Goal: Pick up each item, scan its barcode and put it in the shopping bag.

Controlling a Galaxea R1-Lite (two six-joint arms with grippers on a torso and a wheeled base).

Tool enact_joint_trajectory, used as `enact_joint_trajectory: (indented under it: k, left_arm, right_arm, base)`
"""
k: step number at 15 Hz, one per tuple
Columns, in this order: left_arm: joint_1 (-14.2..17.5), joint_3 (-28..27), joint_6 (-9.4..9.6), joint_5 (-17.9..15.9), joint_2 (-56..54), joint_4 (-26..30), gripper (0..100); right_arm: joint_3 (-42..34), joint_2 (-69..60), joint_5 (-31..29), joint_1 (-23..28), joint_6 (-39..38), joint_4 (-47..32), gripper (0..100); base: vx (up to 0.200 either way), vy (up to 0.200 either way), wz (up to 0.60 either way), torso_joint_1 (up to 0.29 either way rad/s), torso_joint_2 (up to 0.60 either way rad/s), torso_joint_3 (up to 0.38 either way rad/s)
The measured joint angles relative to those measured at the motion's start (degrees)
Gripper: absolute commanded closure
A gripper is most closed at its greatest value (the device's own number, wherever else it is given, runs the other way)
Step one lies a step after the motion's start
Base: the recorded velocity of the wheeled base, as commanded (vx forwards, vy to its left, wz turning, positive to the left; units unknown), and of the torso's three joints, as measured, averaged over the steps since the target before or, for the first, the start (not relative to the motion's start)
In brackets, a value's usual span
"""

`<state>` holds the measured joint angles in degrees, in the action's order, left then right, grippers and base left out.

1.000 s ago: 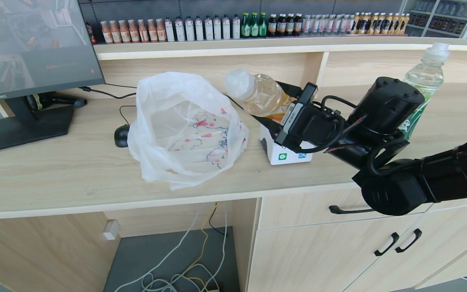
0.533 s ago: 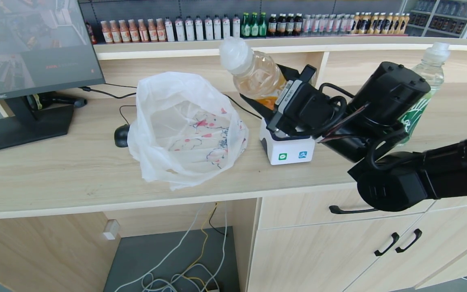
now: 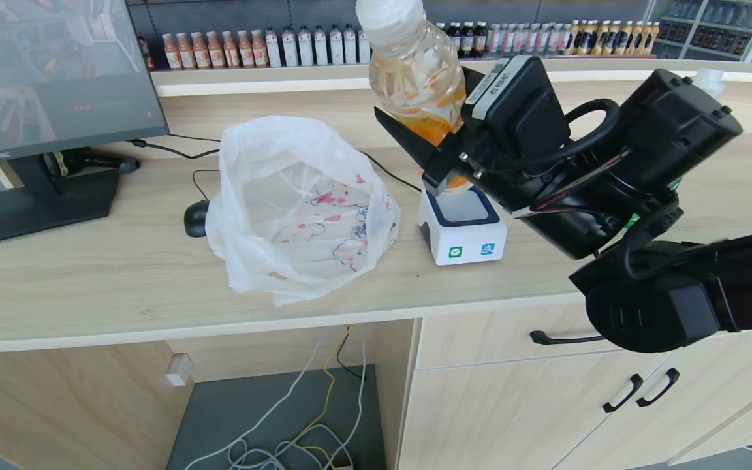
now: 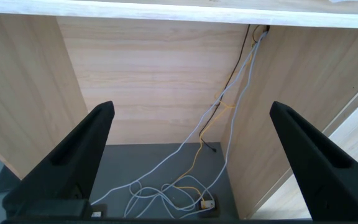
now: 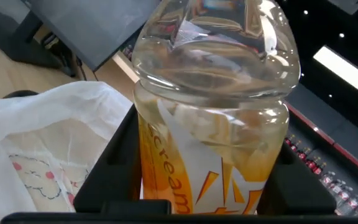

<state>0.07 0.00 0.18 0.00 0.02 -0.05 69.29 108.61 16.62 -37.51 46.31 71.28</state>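
The right gripper clamps the bottle by its lower body, long axis near upright, cap up, above the scanner. The shopping bag sits just beside the scanner on the wooden bench, with drink shelves behind. The left gripper gapes wide below the bench.

My right claw is hiding the base of the orange bottle; above the claw, its cap is running off-frame; behind, my arm is covering most of a second bottle.

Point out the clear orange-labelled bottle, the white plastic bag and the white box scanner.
clear orange-labelled bottle (image 3: 415, 72): head view, body.
white plastic bag (image 3: 284, 275): head view, wall.
white box scanner (image 3: 464, 247): head view, front face.
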Motion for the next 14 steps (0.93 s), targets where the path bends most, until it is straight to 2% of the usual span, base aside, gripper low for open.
enact_joint_trajectory:
  k: [3, 6, 11, 14]
  left_arm:
    - [0.0, 0.0, 0.00, 0.0, 0.0, 0.0, 0]
    - [0.0, 0.0, 0.00, 0.0, 0.0, 0.0, 0]
    - [0.0, 0.0, 0.24, 0.0, 0.0, 0.0, 0]
    - [-0.1, 0.0, 0.46, 0.0, 0.0, 0.0, 0]
  right_arm:
    - [-0.4, -0.7, -1.2, -0.9, -5.9, 2.8, 100]
    - [-4.0, -2.1, -1.9, -1.0, -10.7, 6.0, 100]
    - [-14.0, -5.4, -10.0, -1.0, -23.9, 15.6, 100]
    - [-15.9, -6.6, -11.2, -0.2, -26.5, 17.8, 100]
  base:
    - [0.000, 0.000, 0.00, 0.000, 0.00, 0.000]
    - [0.000, 0.000, 0.00, 0.000, 0.00, 0.000]
    - [0.000, 0.000, 0.00, 0.000, 0.00, 0.000]
    - [0.000, 0.000, 0.00, 0.000, 0.00, 0.000]
